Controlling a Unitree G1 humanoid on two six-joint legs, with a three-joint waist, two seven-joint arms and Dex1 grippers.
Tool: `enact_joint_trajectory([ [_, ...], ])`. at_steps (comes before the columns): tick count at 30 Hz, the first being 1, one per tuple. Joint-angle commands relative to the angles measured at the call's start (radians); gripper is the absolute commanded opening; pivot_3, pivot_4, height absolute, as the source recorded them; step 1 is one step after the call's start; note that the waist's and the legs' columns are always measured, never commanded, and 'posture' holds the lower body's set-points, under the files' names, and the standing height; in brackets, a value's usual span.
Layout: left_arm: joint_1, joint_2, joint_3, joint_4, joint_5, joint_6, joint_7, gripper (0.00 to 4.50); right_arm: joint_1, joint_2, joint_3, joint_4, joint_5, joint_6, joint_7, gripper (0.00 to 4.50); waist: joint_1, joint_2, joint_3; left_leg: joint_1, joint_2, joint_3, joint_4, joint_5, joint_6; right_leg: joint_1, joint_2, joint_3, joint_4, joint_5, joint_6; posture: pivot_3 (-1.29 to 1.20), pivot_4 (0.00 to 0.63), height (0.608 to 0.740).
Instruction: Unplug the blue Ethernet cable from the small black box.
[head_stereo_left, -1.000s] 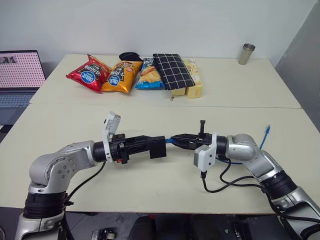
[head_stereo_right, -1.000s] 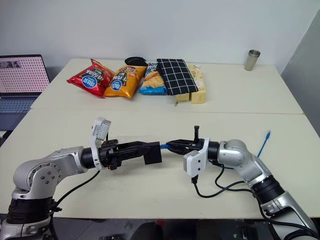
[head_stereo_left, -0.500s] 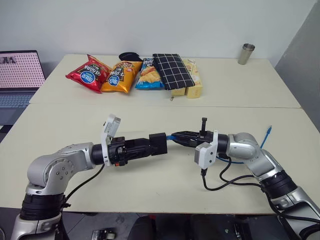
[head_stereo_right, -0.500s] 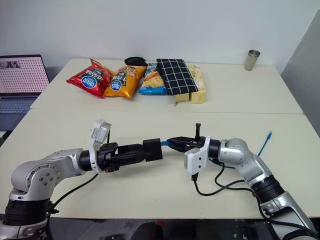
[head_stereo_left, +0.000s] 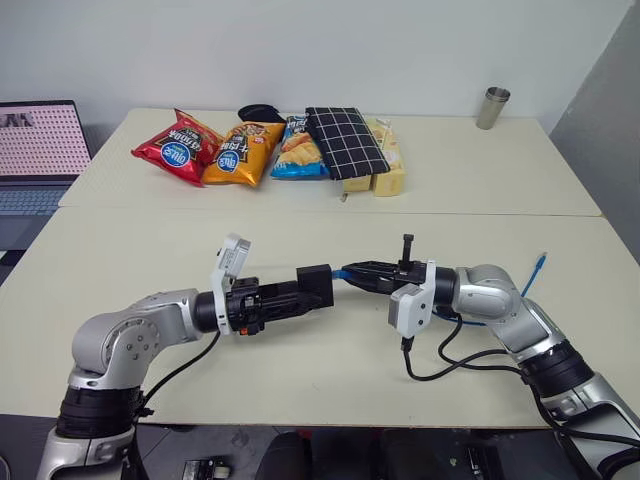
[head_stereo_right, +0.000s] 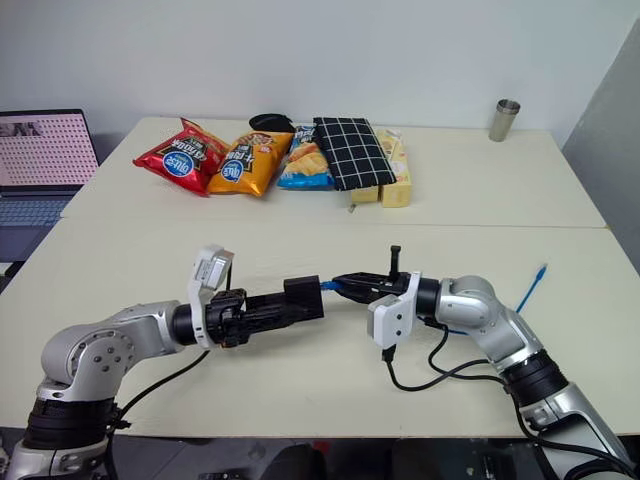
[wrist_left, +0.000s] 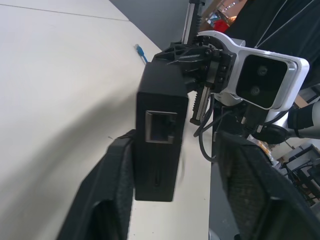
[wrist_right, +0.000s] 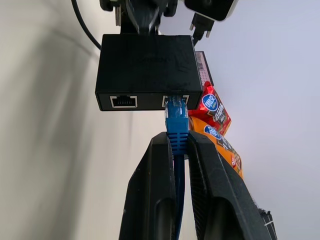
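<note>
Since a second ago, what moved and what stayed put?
The small black box tipped up slightly, and the left gripper now stands loosely around it, one finger clear. The right gripper still pinches the blue Ethernet cable, still plugged in.

The small black box looks like matt plastic with smooth faces. The blue Ethernet cable has a ribbed rubbery boot and a glossy clear-blue plug. The worktop is smooth, matt cream laminate. The snack bags are shiny foil; the cup is brushed metal; the checked pouch looks like cloth.
</note>
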Motion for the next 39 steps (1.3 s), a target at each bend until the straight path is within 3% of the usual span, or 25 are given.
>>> enact_joint_trajectory([
  [1, -0.019, -0.003, -0.003, -0.003, -0.005, -0.019, -0.019, 1.40, 0.001, 0.008, -0.019, -0.049, 0.017, 0.001, -0.001, 0.11, 0.000, 0.000, 0.000, 0.000, 0.000, 0.000, 0.000, 0.000, 0.000, 0.000, 0.000, 0.000, 0.000, 0.000, 0.000, 0.00, 0.150, 0.740],
  [4, -0.022, 0.001, -0.007, 0.003, 0.000, -0.022, -0.026, 0.79, 0.005, 0.008, -0.020, -0.054, 0.016, 0.001, 0.000, 0.11, 0.000, 0.000, 0.000, 0.000, 0.000, 0.000, 0.000, 0.000, 0.000, 0.000, 0.000, 0.000, 0.000, 0.000, 0.000, 0.00, 0.150, 0.740],
  [12, -0.030, 0.013, -0.032, 0.013, 0.035, -0.044, -0.057, 0.79, -0.003, -0.023, 0.009, -0.049, -0.022, -0.077, 0.027, 0.11, 0.000, 0.000, 0.000, 0.000, 0.000, 0.000, 0.000, 0.000, 0.000, 0.000, 0.000, 0.000, 0.000, 0.000, 0.000, 0.00, 0.150, 0.740],
  [13, -0.034, 0.014, -0.039, 0.016, 0.049, -0.055, -0.062, 0.79, 0.003, -0.026, 0.008, -0.055, -0.005, -0.056, 0.040, 0.81, 0.000, 0.000, 0.000, 0.000, 0.000, 0.000, 0.000, 0.000, 0.000, 0.000, 0.000, 0.000, 0.000, 0.000, 0.000, 0.00, 0.150, 0.740],
  [14, -0.039, 0.015, -0.048, 0.020, 0.062, -0.068, -0.072, 0.79, 0.010, -0.032, 0.007, -0.067, 0.023, -0.026, 0.060, 0.89, 0.000, 0.000, 0.000, 0.000, 0.000, 0.000, 0.000, 0.000, 0.000, 0.000, 0.000, 0.000, 0.000, 0.000, 0.000, 0.00, 0.150, 0.740],
  [16, -0.059, 0.017, -0.077, 0.033, 0.107, -0.109, -0.090, 0.79, 0.047, -0.066, 0.000, -0.168, 0.186, 0.158, 0.149, 1.10, 0.001, 0.000, 0.000, 0.000, 0.000, 0.000, 0.000, 0.000, 0.000, 0.000, 0.000, 0.000, 0.000, 0.000, 0.000, 0.00, 0.150, 0.740],
  [17, -0.073, 0.019, -0.096, 0.042, 0.133, -0.133, -0.105, 0.79, 0.069, -0.092, -0.011, -0.242, 0.292, 0.287, 0.192, 1.52, 0.001, 0.000, 0.000, 0.000, 0.000, 0.000, 0.000, 0.000, 0.000, 0.000, 0.000, 0.000, 0.000, 0.000, 0.000, 0.00, 0.150, 0.740],
  [19, -0.093, 0.025, -0.129, 0.054, 0.177, -0.177, -0.139, 0.79, 0.100, -0.131, -0.039, -0.374, 0.466, 0.524, 0.230, 1.87, 0.006, 0.000, 0.000, 0.000, 0.000, -0.001, 0.000, 0.000, 0.000, 0.001, 0.000, -0.001, -0.001, 0.000, 0.000, 0.00, 0.150, 0.740],
  [25, -0.112, 0.043, -0.174, 0.060, 0.225, -0.247, -0.231, 0.79, 0.100, -0.135, -0.125, -0.555, 0.822, 1.057, 0.140, 1.88, 0.001, 0.000, 0.000, 0.000, 0.000, -0.001, 0.000, 0.000, 0.000, 0.001, 0.000, -0.001, -0.001, 0.000, 0.000, 0.00, 0.150, 0.740],
  [33, -0.108, 0.055, -0.168, 0.049, 0.230, -0.306, -0.313, 0.79, 0.092, -0.084, -0.197, -0.516, 1.045, 1.377, 0.101, 1.88, 0.003, 0.000, 0.000, -0.001, -0.001, -0.001, 0.000, 0.000, 0.000, 0.001, 0.000, -0.001, -0.002, 0.000, 0.000, 0.00, 0.150, 0.740],
  [39, -0.090, 0.056, -0.164, 0.036, 0.233, -0.316, -0.319, 0.79, 0.070, -0.055, -0.213, -0.485, 1.074, 1.450, 0.099, 1.88, 0.001, 0.000, 0.000, -0.001, -0.001, -0.001, 0.000, 0.000, 0.001, 0.001, 0.000, -0.001, -0.002, 0.000, 0.000, 0.00, 0.150, 0.740],
])
